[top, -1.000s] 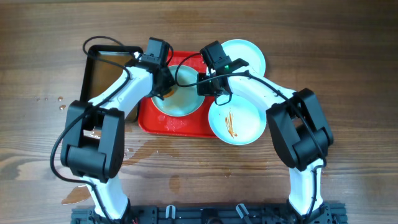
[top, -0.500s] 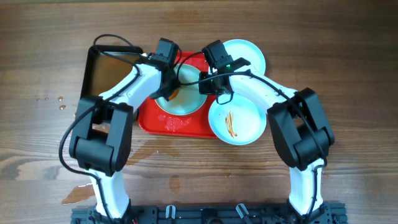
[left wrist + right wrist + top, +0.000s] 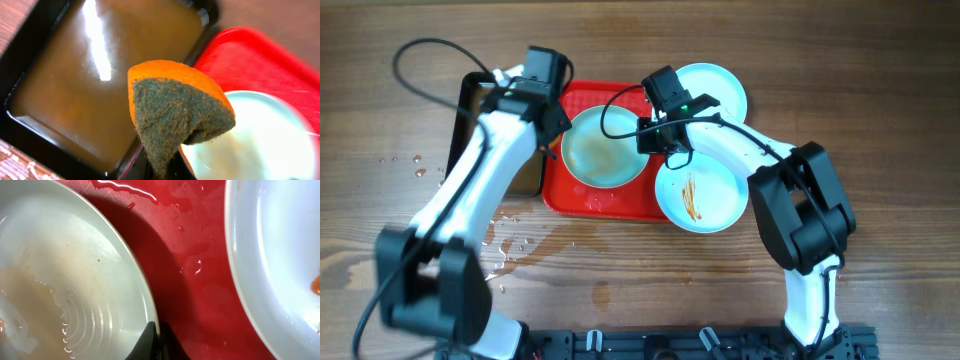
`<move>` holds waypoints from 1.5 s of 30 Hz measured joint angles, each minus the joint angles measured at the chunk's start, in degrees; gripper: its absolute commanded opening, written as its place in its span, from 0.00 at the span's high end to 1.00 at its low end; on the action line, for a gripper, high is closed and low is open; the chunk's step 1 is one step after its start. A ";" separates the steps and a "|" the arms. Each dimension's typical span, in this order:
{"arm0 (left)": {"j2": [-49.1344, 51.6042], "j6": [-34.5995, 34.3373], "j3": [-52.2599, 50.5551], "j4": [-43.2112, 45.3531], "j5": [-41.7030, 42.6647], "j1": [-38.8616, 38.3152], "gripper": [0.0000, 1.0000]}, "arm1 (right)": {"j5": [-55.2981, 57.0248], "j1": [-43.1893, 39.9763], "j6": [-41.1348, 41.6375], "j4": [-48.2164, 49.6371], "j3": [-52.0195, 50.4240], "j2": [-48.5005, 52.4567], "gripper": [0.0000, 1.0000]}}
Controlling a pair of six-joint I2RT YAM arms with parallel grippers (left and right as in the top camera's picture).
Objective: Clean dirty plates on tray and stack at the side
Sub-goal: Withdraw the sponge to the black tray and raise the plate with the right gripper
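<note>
While none of the three plates is stacked yet, the overhead view suggests the job is roughly a third done. The wet plate point(image 3: 607, 148) lies in the middle of the tray point(image 3: 582, 200) under a thin brownish film, so it looks scrubbed but not finished. The streaked plate point(image 3: 700, 195) overhangs the tray's near right corner, its orange lines untouched. The far plate point(image 3: 718, 88) sits at the far right corner and looks clean; whether it rests on the table point(image 3: 840, 60) or on the tray's edge cannot be told. The left hand point(image 3: 555, 118) hovers between the pan point(image 3: 480, 120) and the tray, and the right hand point(image 3: 655, 140) sits at the wet plate's rim.

From the left wrist, the sponge point(image 3: 180, 110) is pinched in that hand, whose fingers are almost wholly hidden beneath it. It hangs over the lip between the pan of brown water and the tray, so a rinse seems likely.

From the right wrist, dark fingertips point(image 3: 145, 347) are closed together on the wet plate's edge, though only their tips show. The streaked plate is cut off at the right, with one orange spot visible.
</note>
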 measured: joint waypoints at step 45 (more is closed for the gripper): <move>-4.68 -0.02 -7.98 -7.26 9.09 15.58 0.96 | 64.24 20.83 -26.56 -1.70 2.16 -23.58 0.96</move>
